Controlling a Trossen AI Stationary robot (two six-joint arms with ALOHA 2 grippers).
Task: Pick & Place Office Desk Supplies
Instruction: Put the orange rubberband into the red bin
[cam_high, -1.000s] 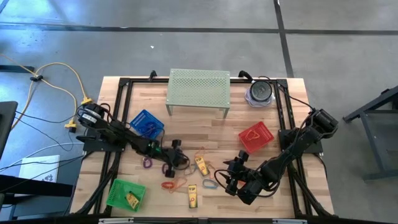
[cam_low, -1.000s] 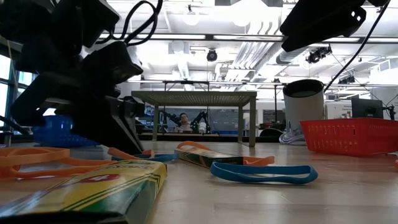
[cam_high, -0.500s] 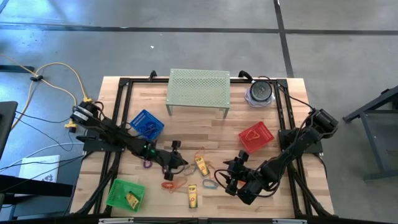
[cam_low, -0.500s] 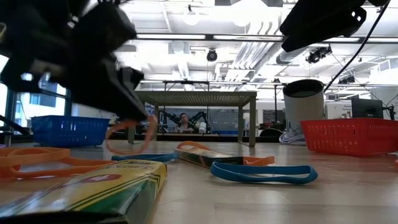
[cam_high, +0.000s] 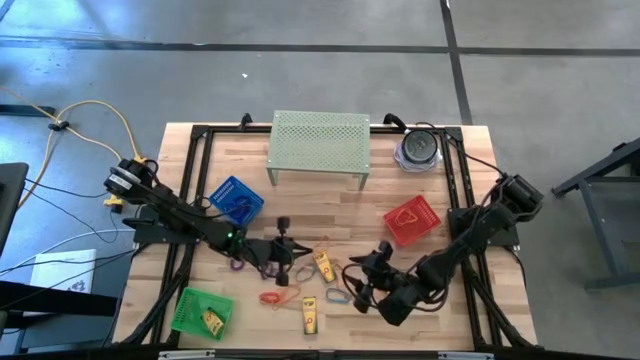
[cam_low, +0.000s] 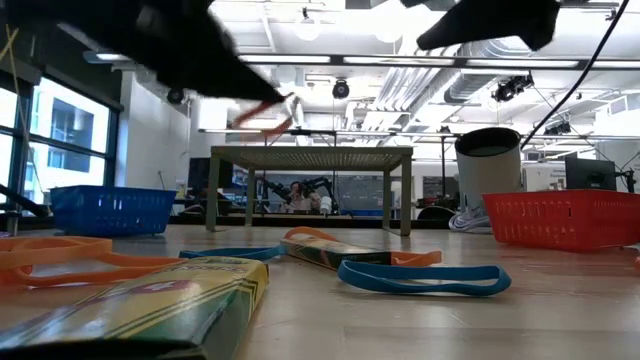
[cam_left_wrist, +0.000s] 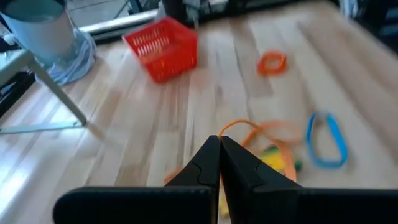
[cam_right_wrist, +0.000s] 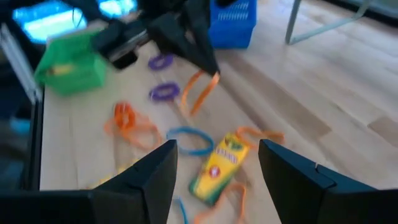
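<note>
left end effector (cam_left_wrist: 219, 146) pinched shut on an orange loop (cam_right_wrist: 199, 91), lifted off the desk (cam_high: 340, 205).
right end effector (cam_right_wrist: 217, 158) spread wide, empty, a crayon box (cam_right_wrist: 219, 165) below it.

Wooden table (cam_high: 330, 215), perforated metal stand (cam_high: 319, 138)

Overhead, table-level and two wrist views, red basket (cam_high: 411, 221) in all but the right wrist's.

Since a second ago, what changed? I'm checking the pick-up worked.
The left tool, shut on an orange rubber band, has lifted it off the table and carried it toward the right. The right tool stayed open and raised near the front, shifting only slightly. The baskets, crayon boxes and other bands lie as before.
</note>
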